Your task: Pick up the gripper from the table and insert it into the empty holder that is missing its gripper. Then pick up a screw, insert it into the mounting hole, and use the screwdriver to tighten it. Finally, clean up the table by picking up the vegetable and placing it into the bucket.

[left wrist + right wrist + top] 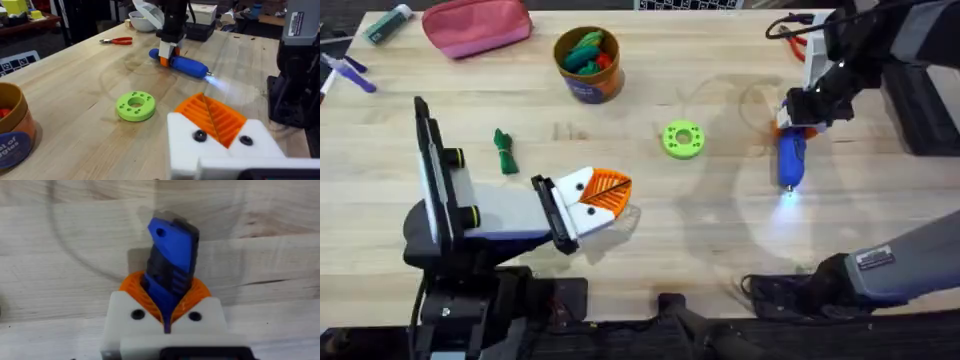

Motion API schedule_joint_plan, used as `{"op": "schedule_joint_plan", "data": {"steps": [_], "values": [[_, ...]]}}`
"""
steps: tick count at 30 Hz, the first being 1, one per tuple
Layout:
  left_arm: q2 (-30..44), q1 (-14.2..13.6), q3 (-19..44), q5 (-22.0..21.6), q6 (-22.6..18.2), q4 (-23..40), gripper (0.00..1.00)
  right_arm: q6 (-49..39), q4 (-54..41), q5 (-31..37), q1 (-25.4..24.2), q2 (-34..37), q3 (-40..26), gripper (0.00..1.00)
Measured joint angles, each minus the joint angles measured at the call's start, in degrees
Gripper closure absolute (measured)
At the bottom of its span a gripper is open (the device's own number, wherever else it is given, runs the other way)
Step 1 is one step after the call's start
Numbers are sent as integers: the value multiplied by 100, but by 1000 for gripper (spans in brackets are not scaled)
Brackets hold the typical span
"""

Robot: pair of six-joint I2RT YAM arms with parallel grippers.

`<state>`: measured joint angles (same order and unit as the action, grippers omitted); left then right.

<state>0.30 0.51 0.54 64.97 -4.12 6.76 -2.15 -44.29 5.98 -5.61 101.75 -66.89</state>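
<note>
My right gripper (796,118) is shut on the blue screwdriver (790,158), gripping its rear end. The tool lies level, low over the right side of the table, with its lit tip pointing toward the front edge. The screwdriver (170,255) sits between that gripper's orange pads (131,287). In the left wrist view, the screwdriver (185,65) hangs from the right gripper (167,52) beyond the disc. My left gripper (615,195) is shut and holds nothing, hovering near the table's front middle (207,107). The dark green vegetable (505,150) lies left of centre. The bucket (588,62) stands at the back (10,135). The loose gripper, holder and screw are out of view.
A bright green disc with holes (682,140) (136,105) lies mid-table between the grippers. Red-handled pliers (117,41) and a white bowl (142,22) sit at the far right corner. A pink pouch (475,25) and pens (345,72) are at the back left.
</note>
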Motion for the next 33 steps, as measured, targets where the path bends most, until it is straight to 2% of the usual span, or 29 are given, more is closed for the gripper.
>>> {"op": "schedule_joint_plan", "data": {"steps": [12,17,24,29,33], "values": [[0,0,0,0,0,2,993,2,-154,0,0,0,-16,976],[0,0,0,0,0,2,993,27,-407,0,29,-57,-292,976],[1,0,0,0,0,1,993,117,-374,-158,342,-912,-1007,976],[0,0,0,0,0,0,993,155,-216,-270,815,-1630,-1580,976],[0,0,0,0,2,2,993,173,132,-361,1289,-2032,-1796,976]]}}
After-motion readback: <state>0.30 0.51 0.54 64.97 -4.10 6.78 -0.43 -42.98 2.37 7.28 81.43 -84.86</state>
